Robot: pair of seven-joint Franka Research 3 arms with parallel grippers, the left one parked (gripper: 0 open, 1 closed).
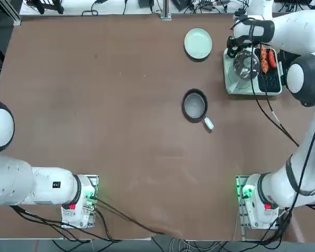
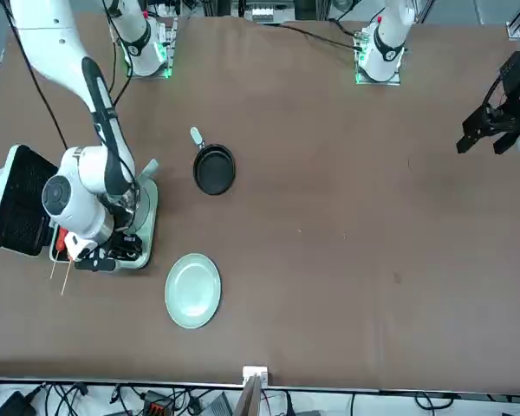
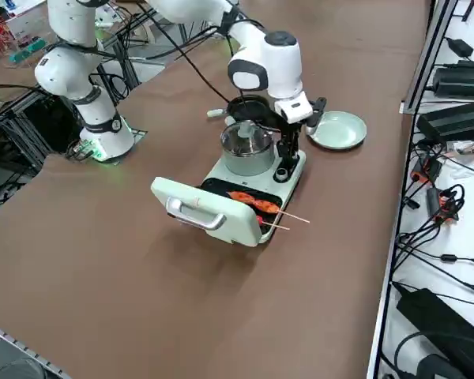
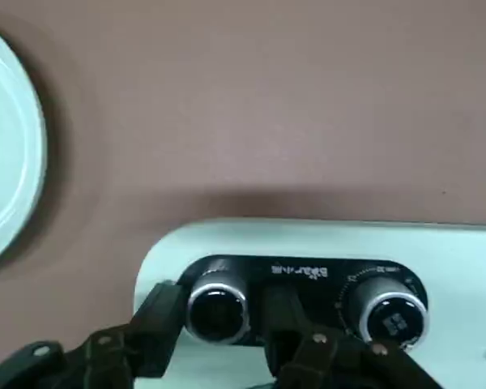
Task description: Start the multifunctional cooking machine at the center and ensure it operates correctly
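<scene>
The multifunctional cooking machine [image 1: 232,84] stands at the table's far right, not at its center. It is pale green, with a glass-lidded pot [image 3: 245,144] and an open hinged lid [image 3: 193,209]. Sausages on skewers [image 3: 253,202] lie on its black grill plate. My right gripper [image 4: 219,318] reaches down at the machine's black control panel, on the end nearest the plate. One finger sits on each side of the smaller of two round knobs [image 4: 217,312], and they are still closing on it. A second knob [image 4: 390,314] sits beside it, untouched. The same gripper [image 3: 287,155] shows in the right side view.
A round pale green plate [image 1: 198,43] lies just beyond the machine's control end. A small black frying pan [image 1: 194,104] with a white handle sits toward the table's middle. Black cables trail from the right arm across the table by the machine.
</scene>
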